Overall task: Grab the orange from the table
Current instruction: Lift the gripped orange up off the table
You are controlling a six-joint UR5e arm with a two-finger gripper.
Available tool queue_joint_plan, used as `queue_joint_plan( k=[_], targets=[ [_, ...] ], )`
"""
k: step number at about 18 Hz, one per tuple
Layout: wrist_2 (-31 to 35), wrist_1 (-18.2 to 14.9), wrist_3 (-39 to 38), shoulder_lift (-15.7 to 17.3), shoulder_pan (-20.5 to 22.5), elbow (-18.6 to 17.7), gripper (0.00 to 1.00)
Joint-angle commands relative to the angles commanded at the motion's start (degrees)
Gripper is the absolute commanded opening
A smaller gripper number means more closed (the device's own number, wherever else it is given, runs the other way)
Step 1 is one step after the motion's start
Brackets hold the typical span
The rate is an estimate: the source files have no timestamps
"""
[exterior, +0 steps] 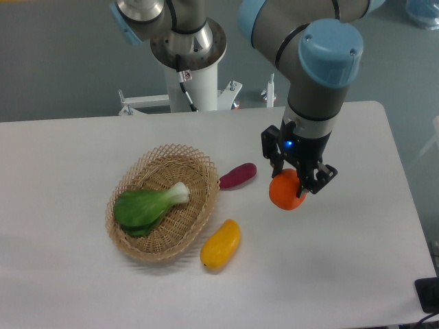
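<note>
grey floor (pixel 62 62) (plain, evenly lit)

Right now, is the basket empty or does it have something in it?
Not empty. The basket holds a green leafy vegetable lying inside it.

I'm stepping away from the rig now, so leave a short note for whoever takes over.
Gripper: jaws shut on the orange, at the right of the table.
The orange is lifted clear of the table.
Other things: basket holding a green vegetable, purple vegetable, mango, all untouched.
Done: orange grasped.
</note>
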Motion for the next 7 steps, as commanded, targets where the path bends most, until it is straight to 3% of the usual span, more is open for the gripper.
queue_joint_plan(
  k=[7],
  targets=[
    [-0.09, 0.09, 0.00, 0.09, 0.00, -0.35, 0.56]
  ],
)
